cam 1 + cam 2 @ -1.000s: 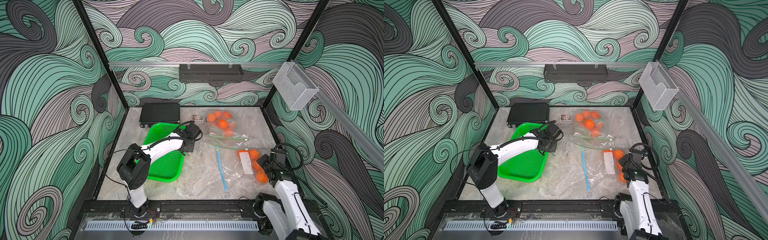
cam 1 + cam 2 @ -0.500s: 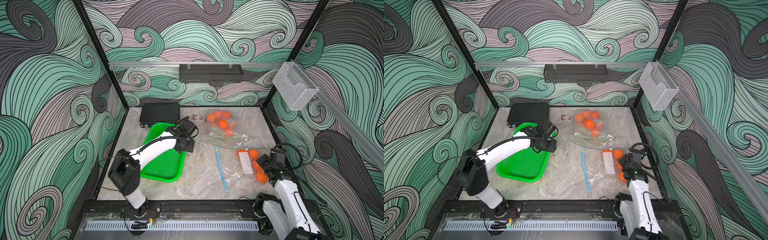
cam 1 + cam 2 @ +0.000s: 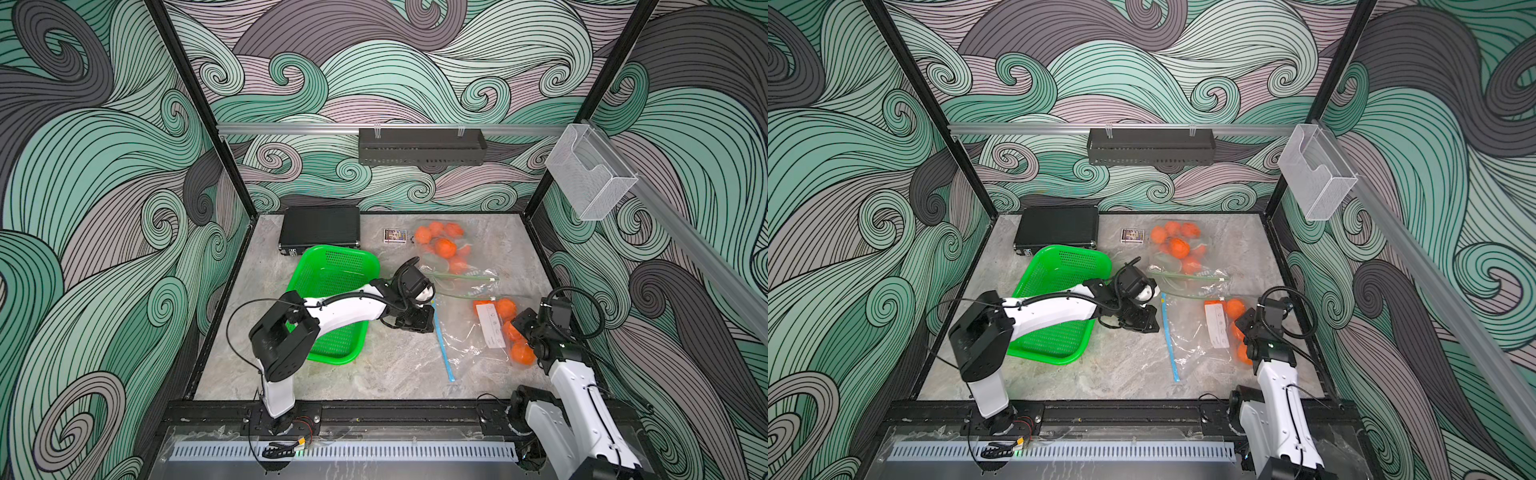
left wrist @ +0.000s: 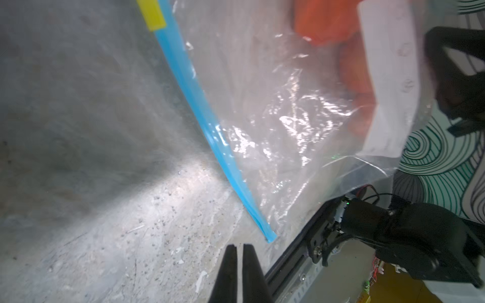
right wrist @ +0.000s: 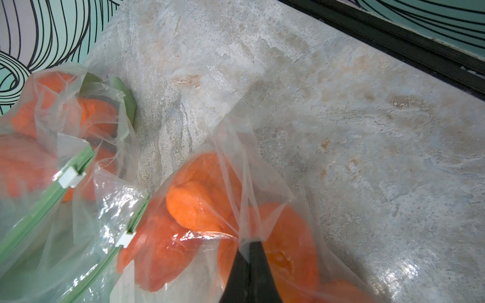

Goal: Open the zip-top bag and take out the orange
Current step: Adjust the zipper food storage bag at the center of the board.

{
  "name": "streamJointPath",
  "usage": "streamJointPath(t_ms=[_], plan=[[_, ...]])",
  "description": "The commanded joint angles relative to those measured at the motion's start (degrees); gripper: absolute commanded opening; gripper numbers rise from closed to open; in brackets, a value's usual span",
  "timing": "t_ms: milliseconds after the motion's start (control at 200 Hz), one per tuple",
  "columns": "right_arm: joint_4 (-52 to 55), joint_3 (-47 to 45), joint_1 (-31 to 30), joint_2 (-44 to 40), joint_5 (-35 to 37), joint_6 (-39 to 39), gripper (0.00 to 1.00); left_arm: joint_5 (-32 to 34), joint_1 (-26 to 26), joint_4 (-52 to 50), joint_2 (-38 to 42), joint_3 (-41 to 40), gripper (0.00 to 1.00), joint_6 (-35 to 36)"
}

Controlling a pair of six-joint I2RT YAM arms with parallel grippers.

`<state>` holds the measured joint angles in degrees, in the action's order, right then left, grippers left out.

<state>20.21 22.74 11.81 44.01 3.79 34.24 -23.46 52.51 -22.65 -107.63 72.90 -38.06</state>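
R gripper (image 5: 248, 244) pinched shut on zip-top bag (image 3: 465, 334) film, oranges (image 3: 506, 308) inside, at table's (image 3: 374, 374) right side; L gripper (image 4: 239, 248) was shut, empty, just beside blue zip (image 4: 194, 94)

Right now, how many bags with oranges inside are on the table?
2. The back bag lies beside the small card; the blue-zipped bag lies front-right, pinched by the right gripper. Two green zip strips between them may mean a third bag; unclear.

Overhead stereo pair, two close wrist-cams
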Motion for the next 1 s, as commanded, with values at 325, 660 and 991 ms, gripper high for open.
streamJointPath(t_ms=[325, 660, 991], plan=[[-0.5, -1.4, 0.1, -0.1, -0.8, -0.6, 0.0, -4.7, -0.3, 12.4, -9.3, 0.6, 0.02, -4.7], [-0.7, -1.8, 0.1, -0.2, -0.6, -0.6, 0.0, -8.5, 0.0, 17.0, -9.5, -0.6, 0.02, -5.6], [-0.5, -1.9, 0.1, -0.3, -0.5, -0.2, 0.0, -10.9, 0.1, 18.2, -12.6, 1.6, 0.05, -5.0]])
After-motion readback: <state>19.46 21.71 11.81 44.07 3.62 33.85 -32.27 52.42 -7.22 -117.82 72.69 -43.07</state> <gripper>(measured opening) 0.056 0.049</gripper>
